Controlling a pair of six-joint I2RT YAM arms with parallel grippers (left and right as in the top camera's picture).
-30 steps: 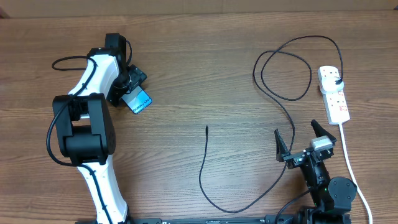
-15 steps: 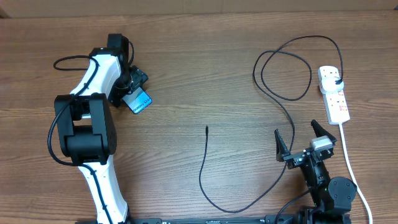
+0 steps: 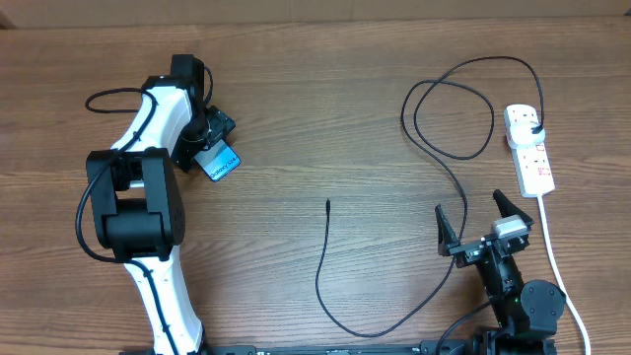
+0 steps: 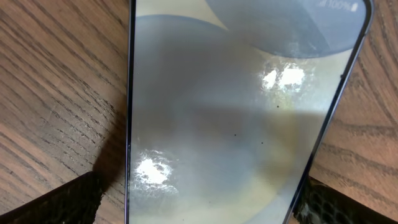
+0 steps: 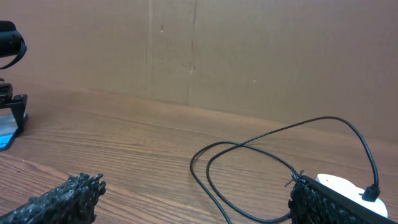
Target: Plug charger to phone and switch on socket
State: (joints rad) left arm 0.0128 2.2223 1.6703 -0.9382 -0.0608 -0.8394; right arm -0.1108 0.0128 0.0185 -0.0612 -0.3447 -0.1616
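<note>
The phone lies flat on the wooden table at the left, its light-blue screen up. My left gripper is open just above it. In the left wrist view the phone fills the picture, and the left gripper straddles it with one fingertip beside each long edge. The charger runs in loops from its free connector tip at mid-table to its black plug, seated in the socket at the right. My right gripper stands open and empty just left of the socket.
The socket's thick white cord runs down toward the front edge past the right arm. In the right wrist view the charger's loops lie ahead of the right gripper, the socket is at lower right, and a brown wall stands behind.
The left arm has edged slightly to the right over the phone. The phone, the charger and the right arm have not moved.
</note>
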